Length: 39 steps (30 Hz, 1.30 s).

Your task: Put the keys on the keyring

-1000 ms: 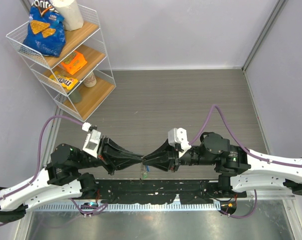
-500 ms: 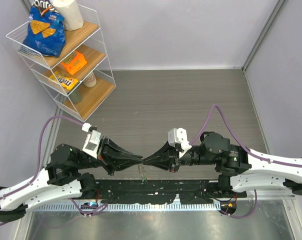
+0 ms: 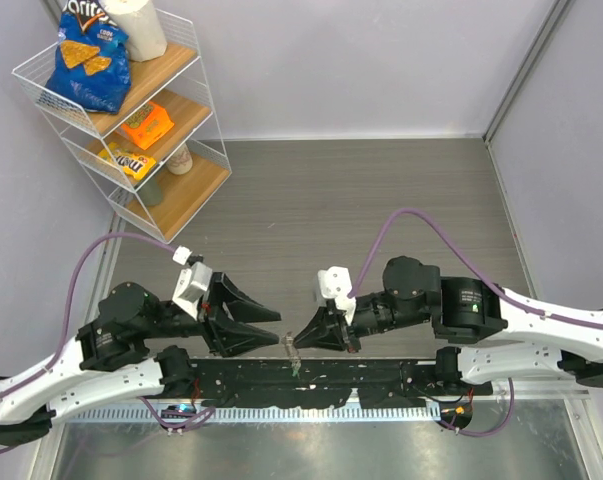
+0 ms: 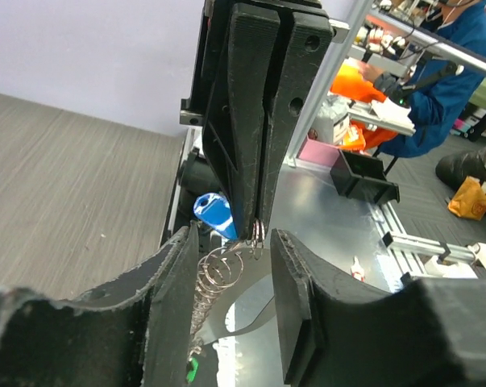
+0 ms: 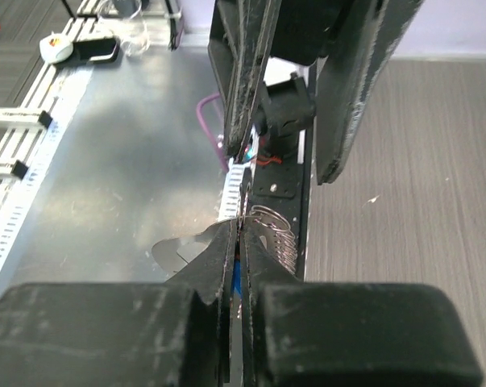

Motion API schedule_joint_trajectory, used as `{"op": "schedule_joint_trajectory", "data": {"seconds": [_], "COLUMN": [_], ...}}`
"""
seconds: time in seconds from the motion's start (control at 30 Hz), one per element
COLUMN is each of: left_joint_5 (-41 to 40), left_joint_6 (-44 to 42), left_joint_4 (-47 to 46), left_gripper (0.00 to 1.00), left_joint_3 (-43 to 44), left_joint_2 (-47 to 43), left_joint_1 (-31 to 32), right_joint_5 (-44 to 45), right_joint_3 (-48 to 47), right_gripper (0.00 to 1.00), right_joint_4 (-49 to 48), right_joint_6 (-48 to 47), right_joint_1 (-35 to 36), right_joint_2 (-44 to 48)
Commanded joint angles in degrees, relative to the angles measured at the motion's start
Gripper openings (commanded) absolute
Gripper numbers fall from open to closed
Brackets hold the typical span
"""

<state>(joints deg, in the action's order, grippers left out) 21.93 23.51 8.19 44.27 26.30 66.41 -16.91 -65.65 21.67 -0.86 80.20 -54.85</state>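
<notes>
Top camera: your left gripper (image 3: 277, 331) sits at lower centre with its fingers spread and nothing clamped between them. Facing it, your right gripper (image 3: 298, 340) is pressed together on the keyring (image 3: 290, 350), which dangles just above the black rail (image 3: 381, 375). The keys are too small to sort out from here.

Left wrist camera: the keyring (image 4: 220, 268) shows as wire coils hanging in the gap between your open fingers (image 4: 178, 290), nipped from above at frame centre. The blue key (image 4: 214, 216) sits just behind the coils. The green key (image 4: 193, 369) peeks in at the bottom edge.

Right wrist camera: the closed fingers (image 5: 226, 250) pinch the coils (image 5: 273, 230) at centre.

This looks like a re-grip partway through threading, and I can't tell whether either key is on yet. For the next move, close the left on a key without tugging the ring out of that thin pinch.
</notes>
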Motion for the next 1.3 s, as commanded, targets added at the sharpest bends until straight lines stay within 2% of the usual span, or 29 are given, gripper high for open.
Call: {"op": "schedule_joint_trajectory", "data": {"seconds": [0.0,0.23,0.7,0.9,1.2,1.27], "left_joint_5": [2.3,5.4,7.2,7.9,9.4,9.4], "left_joint_6": [-1.4,-1.0,-1.0,-1.1,-1.4,-1.7], "left_joint_4": [6.2,9.2,13.9,14.1,14.4,14.6], "left_gripper": [0.48,0.55,0.55,0.51,0.35,0.34], "left_joint_3": [3.9,5.6,7.3,7.5,7.3,7.5], "left_joint_2": [2.4,5.9,9.7,10.2,11.1,11.3], "left_joint_1": [0.0,0.0,0.0,-0.1,-0.1,-0.1], "right_joint_5": [-4.8,-4.5,-2.2,-2.1,-2.8,-2.8], "right_joint_3": [-5.8,-9.4,-12.0,-13.1,-13.6,-13.7], "right_gripper": [0.05,0.05,0.05,0.05,0.05,0.05], "right_joint_4": [8.5,14.6,16.5,16.5,16.5,16.5], "right_joint_6": [-1.9,-2.5,-2.1,-2.1,-2.1,-2.1], "right_joint_1": [0.3,0.3,-0.1,-0.5,-1.3,-1.5], "right_joint_2": [-2.4,-7.0,-9.6,-10.9,-11.8,-11.9]}}
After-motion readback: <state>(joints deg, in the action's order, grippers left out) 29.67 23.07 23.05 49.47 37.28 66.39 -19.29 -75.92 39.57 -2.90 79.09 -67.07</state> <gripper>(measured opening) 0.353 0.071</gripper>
